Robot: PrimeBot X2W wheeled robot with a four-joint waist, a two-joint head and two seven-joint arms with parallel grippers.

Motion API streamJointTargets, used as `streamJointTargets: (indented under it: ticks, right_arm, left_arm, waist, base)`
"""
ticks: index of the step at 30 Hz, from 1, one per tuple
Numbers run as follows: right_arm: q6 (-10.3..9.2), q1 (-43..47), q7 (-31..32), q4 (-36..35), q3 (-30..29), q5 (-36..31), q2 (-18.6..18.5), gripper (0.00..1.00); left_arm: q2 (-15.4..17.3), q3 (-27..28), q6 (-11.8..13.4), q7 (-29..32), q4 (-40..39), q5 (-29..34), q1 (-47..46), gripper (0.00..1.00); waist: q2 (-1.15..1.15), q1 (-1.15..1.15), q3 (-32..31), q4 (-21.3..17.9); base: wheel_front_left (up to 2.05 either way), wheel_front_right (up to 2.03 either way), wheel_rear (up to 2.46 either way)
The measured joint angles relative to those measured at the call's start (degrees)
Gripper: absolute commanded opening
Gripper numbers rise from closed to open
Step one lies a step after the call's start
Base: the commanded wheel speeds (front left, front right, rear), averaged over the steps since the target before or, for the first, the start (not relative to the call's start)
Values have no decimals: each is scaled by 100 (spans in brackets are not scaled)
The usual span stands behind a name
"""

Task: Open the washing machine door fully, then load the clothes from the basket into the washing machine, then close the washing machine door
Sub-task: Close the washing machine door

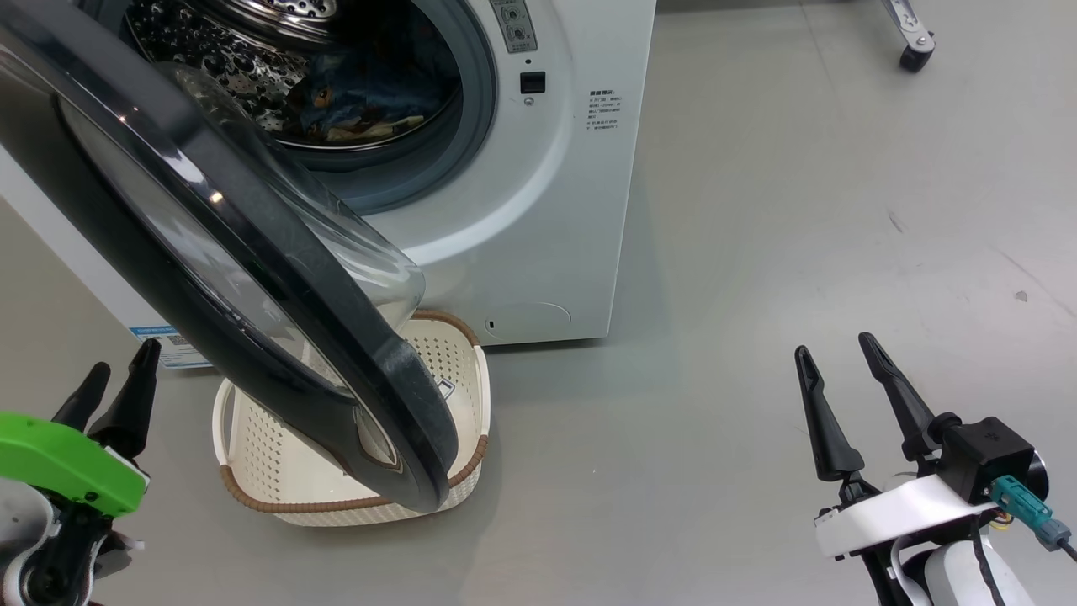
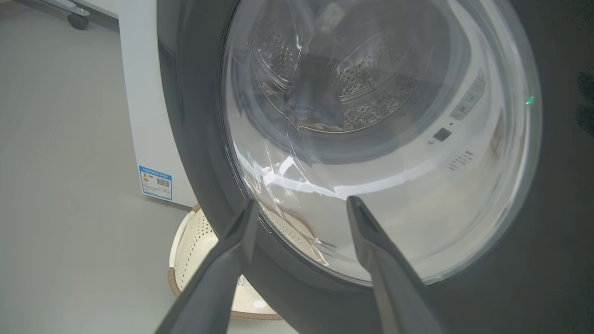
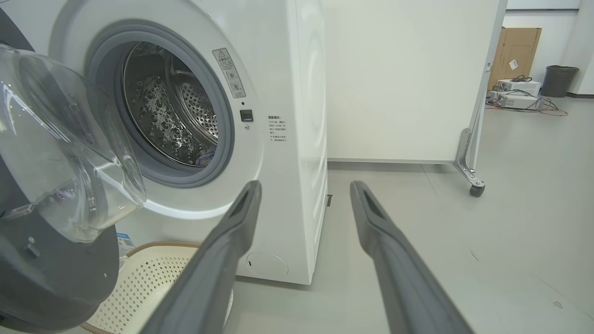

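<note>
Inside the drum of the washing machine the blue printed clothes already lie, and the cream basket on the floor below looks empty, so loading appears done. What seems left is the closing: the washing machine door hangs swung out over the basket. Near its outer face the left gripper hovers, jaws apart and empty, while the right gripper waits well aside, jaws likewise apart.
</note>
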Motion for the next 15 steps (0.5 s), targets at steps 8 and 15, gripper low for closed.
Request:
streamJointTargets:
  ticks: [8, 15]
  right_arm:
    - [0, 20, 0, -7, 7, -11, -37, 100]
    - [0, 22, 0, -10, 54, -26, -41, 100]
  left_arm:
    - [-263, -399, -43, -1022, 78, 726, 348, 100]
    - [-364, -571, -43, -2029, 256, 1422, 573, 100]
  waist:
    - [0, 0, -51, 78]
    - [0, 0, -45, 104]
  base:
    - [0, 0, 0]
    - [0, 0, 0]
